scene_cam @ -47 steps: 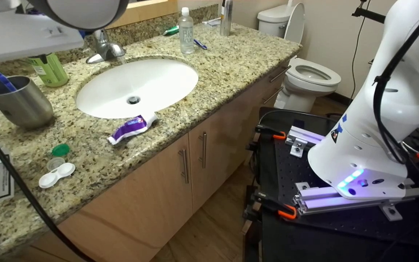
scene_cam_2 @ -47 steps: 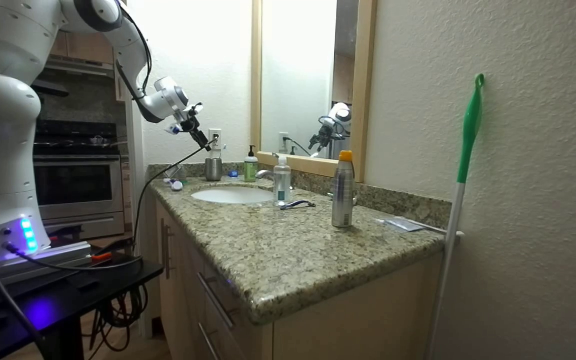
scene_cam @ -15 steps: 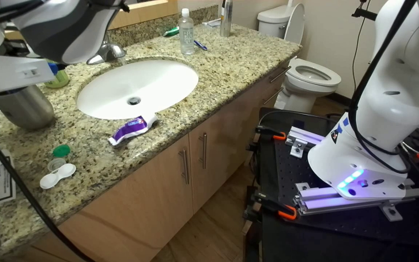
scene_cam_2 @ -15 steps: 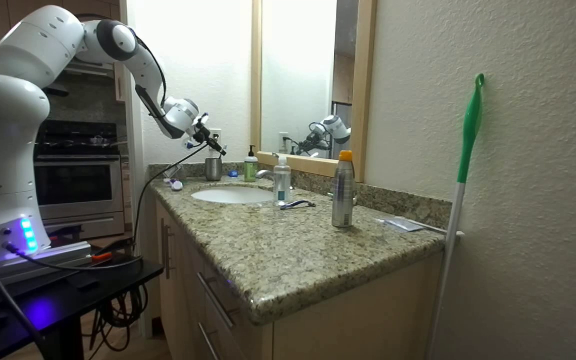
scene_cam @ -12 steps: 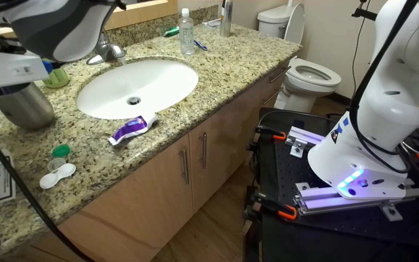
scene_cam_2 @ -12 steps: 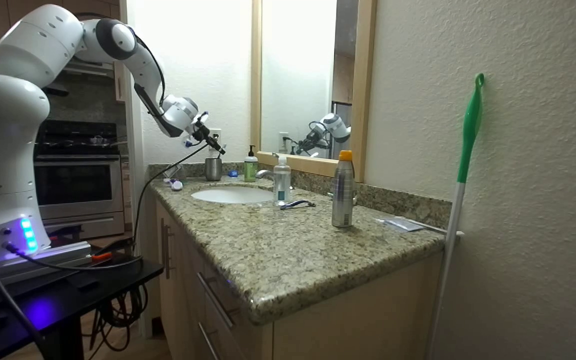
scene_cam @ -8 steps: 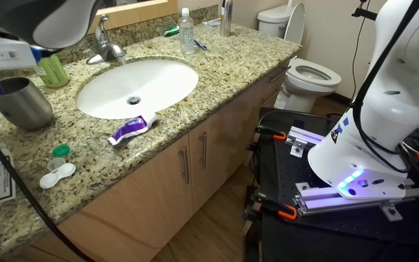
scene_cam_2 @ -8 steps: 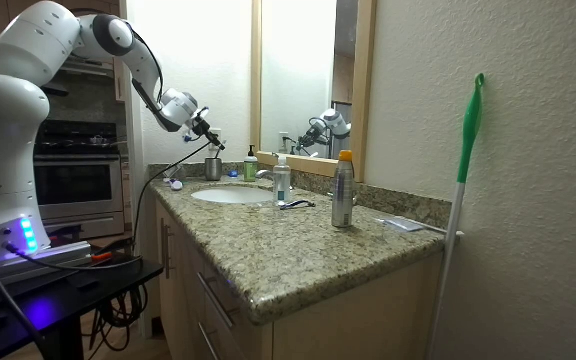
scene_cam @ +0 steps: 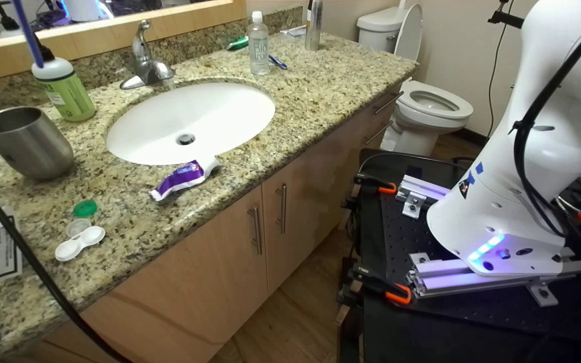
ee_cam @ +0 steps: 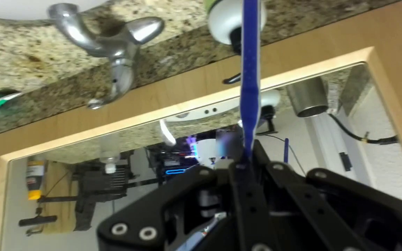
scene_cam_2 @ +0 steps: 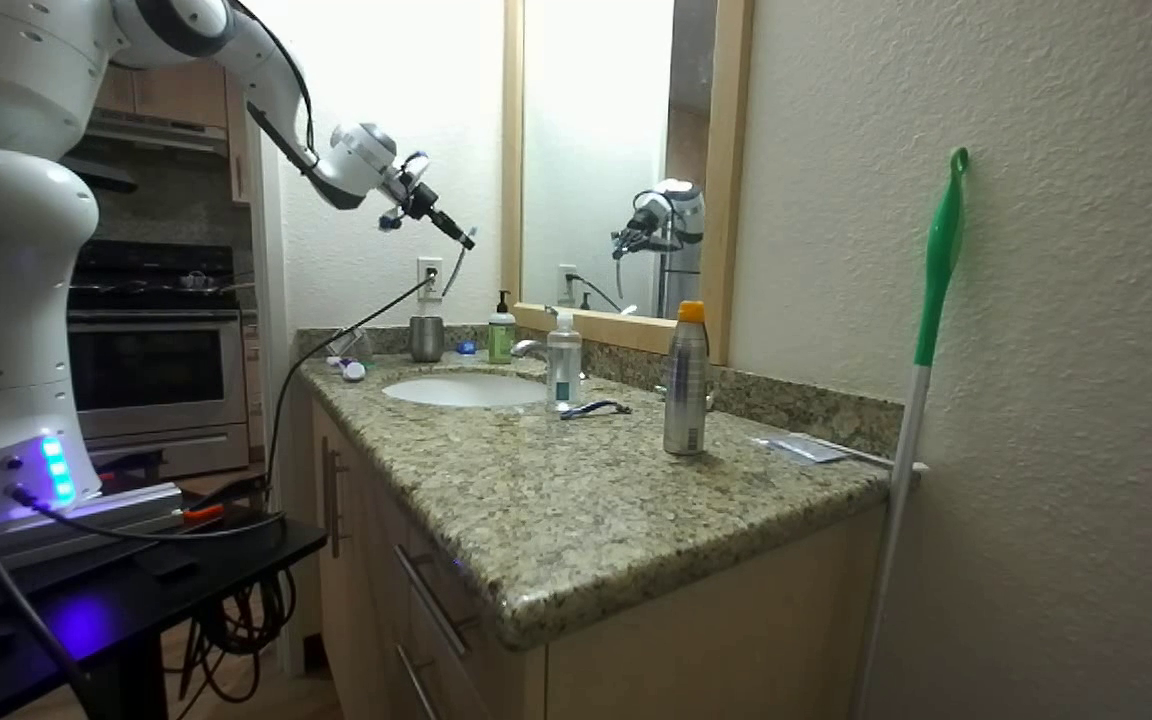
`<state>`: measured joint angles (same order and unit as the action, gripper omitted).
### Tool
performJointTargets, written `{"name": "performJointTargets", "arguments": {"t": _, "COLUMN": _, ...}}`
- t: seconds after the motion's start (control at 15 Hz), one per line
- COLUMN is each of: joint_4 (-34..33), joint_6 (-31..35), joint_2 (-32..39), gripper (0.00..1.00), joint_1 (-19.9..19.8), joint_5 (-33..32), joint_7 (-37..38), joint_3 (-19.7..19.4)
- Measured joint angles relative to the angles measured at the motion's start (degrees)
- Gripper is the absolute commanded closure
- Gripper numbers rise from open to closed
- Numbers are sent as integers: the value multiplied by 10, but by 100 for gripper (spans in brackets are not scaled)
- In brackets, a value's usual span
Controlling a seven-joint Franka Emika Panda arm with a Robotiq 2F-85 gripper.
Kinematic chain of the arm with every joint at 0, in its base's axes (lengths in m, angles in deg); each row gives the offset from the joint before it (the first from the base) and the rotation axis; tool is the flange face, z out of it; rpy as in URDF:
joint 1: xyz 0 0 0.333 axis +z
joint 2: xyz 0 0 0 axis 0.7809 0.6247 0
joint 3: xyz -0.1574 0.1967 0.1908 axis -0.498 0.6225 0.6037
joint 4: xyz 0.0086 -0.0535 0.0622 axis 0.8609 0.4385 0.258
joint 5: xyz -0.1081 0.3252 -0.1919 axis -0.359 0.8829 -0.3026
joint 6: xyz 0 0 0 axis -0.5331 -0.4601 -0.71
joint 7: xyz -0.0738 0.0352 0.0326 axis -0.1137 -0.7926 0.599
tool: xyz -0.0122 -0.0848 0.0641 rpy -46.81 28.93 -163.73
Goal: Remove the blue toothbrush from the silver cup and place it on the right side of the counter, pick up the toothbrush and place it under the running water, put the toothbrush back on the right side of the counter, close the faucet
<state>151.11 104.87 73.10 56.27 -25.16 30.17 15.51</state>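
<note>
My gripper (scene_cam_2: 469,241) is raised high over the back of the counter (scene_cam_2: 536,500), shut on the blue toothbrush (scene_cam_2: 454,272) near its upper end. From the fingers the slim handle hangs down, slightly tilted, touching nothing else. The wrist view shows the gripper (ee_cam: 251,153) pinching the toothbrush (ee_cam: 250,76), whose handle stretches up the picture. Standing upright at the counter's far end is the silver cup (scene_cam: 31,146), with no toothbrush in it. The faucet (scene_cam: 147,65) has its lever up, and a faint thread of water appears below the spout.
A green soap bottle (scene_cam: 66,91) stands between cup and faucet, close under the toothbrush. Behind it is the framed mirror (scene_cam_2: 601,150). The white sink (scene_cam: 225,116), a purple-and-white tube (scene_cam: 184,179), a clear bottle (scene_cam: 258,48) and a spray can (scene_cam_2: 686,390) are also around.
Half a second ago the toothbrush's lower end was inside the cup. Since then my gripper has lifted it out, upward and toward the mirror. The cup has stayed in place.
</note>
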Motion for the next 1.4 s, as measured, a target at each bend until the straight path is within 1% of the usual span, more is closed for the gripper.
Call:
{"name": "performJointTargets", "arguments": {"t": 0.13, "joint_4": 34, "joint_6": -54, "joint_2": -53, "gripper": 98, "joint_1": -16, "joint_5": 73, "joint_7": -76, "joint_3": 0}}
{"name": "performJointTargets", "arguments": {"t": 0.33, "joint_4": 96, "joint_6": -99, "joint_2": -137, "gripper": 98, "joint_1": -52, "joint_5": 201, "joint_7": -194, "joint_3": -4}}
{"name": "performJointTargets", "arguments": {"t": 0.6, "joint_4": 198, "joint_6": -103, "joint_2": -236, "gripper": 98, "joint_1": -95, "joint_5": 377, "joint_7": -330, "joint_3": -37}}
{"name": "performJointTargets", "arguments": {"t": 0.8, "joint_4": 282, "joint_6": -99, "joint_2": -296, "gripper": 98, "joint_1": -126, "joint_5": 499, "joint_7": -417, "joint_3": -75}}
{"name": "performJointTargets", "arguments": {"t": 1.0, "joint_4": 366, "joint_6": -98, "joint_2": -345, "gripper": 98, "joint_1": -157, "joint_5": 603, "joint_7": -485, "joint_3": -114}}
{"name": "performJointTargets", "arguments": {"t": 1.13, "joint_4": 422, "joint_6": -99, "joint_2": -376, "gripper": 98, "joint_1": -181, "joint_5": 658, "joint_7": -519, "joint_3": -141}}
{"name": "performJointTargets", "arguments": {"t": 1.2, "joint_4": 448, "joint_6": -99, "joint_2": -389, "gripper": 98, "joint_1": -196, "joint_5": 674, "joint_7": -524, "joint_3": -152}}
{"name": "performJointTargets", "arguments": {"t": 1.4, "joint_4": 526, "joint_6": -80, "joint_2": -420, "gripper": 98, "joint_1": -270, "joint_5": 667, "joint_7": -508, "joint_3": -167}}
